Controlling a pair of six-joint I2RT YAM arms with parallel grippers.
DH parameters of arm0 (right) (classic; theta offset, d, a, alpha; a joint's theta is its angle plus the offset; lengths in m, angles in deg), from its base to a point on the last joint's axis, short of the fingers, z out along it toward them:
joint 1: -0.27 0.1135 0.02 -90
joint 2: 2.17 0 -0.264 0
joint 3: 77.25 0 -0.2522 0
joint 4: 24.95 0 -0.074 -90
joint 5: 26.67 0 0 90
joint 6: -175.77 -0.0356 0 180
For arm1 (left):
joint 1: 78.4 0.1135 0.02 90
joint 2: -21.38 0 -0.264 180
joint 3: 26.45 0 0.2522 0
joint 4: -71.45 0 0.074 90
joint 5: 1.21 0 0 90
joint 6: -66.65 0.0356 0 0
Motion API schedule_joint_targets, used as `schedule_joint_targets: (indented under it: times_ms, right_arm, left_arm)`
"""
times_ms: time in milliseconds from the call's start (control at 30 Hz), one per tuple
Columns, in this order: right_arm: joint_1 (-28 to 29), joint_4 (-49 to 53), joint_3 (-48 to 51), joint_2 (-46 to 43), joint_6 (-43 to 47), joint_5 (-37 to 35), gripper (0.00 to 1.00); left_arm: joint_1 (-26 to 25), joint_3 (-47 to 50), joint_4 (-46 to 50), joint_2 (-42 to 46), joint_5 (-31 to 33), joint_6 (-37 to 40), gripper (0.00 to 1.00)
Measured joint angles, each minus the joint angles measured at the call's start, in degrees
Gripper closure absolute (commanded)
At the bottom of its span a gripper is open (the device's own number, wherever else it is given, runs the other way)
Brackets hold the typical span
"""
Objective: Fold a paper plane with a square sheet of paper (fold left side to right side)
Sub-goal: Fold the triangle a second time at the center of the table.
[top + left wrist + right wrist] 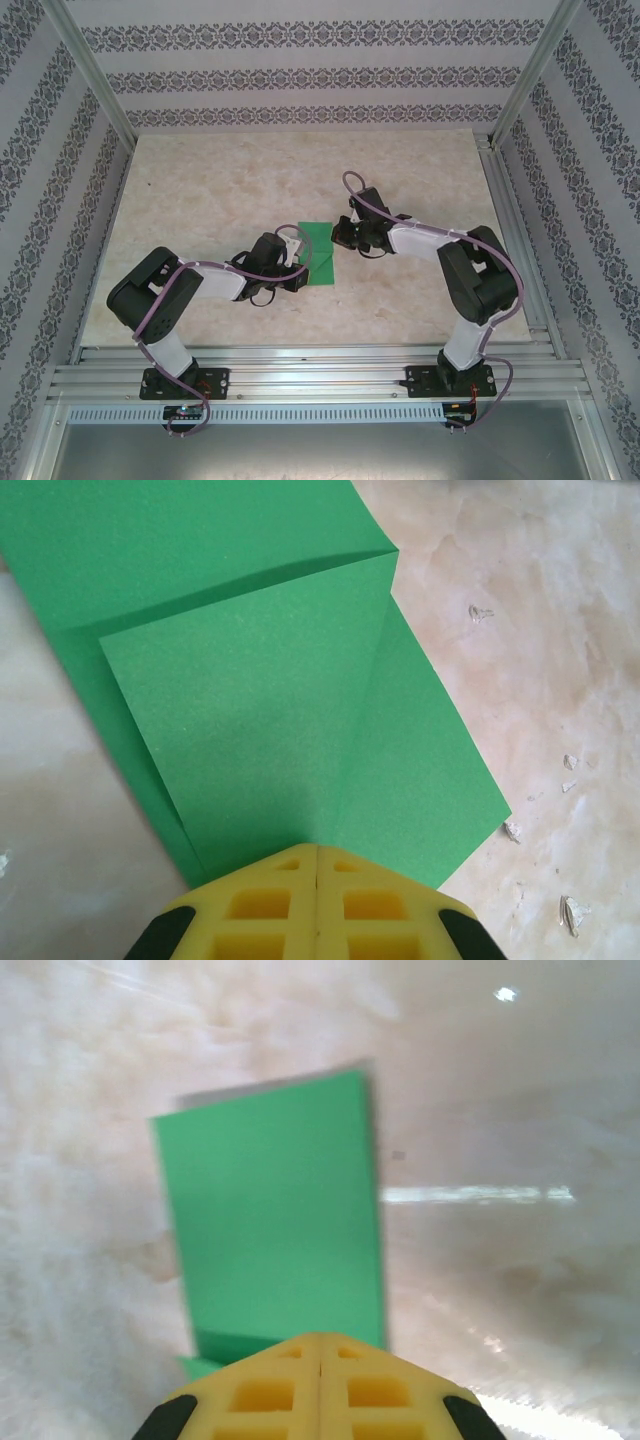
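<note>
The green square sheet of paper (318, 252) lies on the table between my two grippers, folded to a narrow rectangle. In the left wrist view the sheet (250, 680) has a corner flap turned over, with a slanted crease across it. It is a flat folded sheet, not the dart of a paper plane. My left gripper (317, 848) is shut, its yellow tips over the sheet's near edge, most likely pinching the paper. My right gripper (320, 1338) is shut too, over the opposite end of the sheet (275, 1220). That view is blurred.
The pale marbled table (220, 190) has small white flecks (570, 910) to the right of the paper. Aluminium rails (320, 372) run along the near edge, and patterned walls close in the back and both sides.
</note>
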Motion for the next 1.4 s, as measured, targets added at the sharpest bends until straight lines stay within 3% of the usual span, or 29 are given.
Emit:
schedule_joint_targets:
  times_ms: [100,300,967,1400]
  right_arm:
    - [3.3,-1.9,0.7,-3.1,-1.9,0.0,0.97]
    - [9.8,-6.8,5.0,-1.1,-8.0,0.2,0.97]
    - [11.5,-10.1,6.6,4.8,-14.1,-1.0,0.98]
    - [9.4,-9.9,6.6,4.7,-8.5,-1.3,0.98]
  left_arm:
    - [0.0,0.0,0.0,0.0,0.0,0.0,1.0]
    - [-0.1,0.0,0.0,0.0,0.1,0.0,1.0]
    - [-0.8,-0.3,0.8,0.3,1.5,0.8,1.0]
    - [-0.8,-0.5,1.2,0.2,1.5,1.0,1.0]
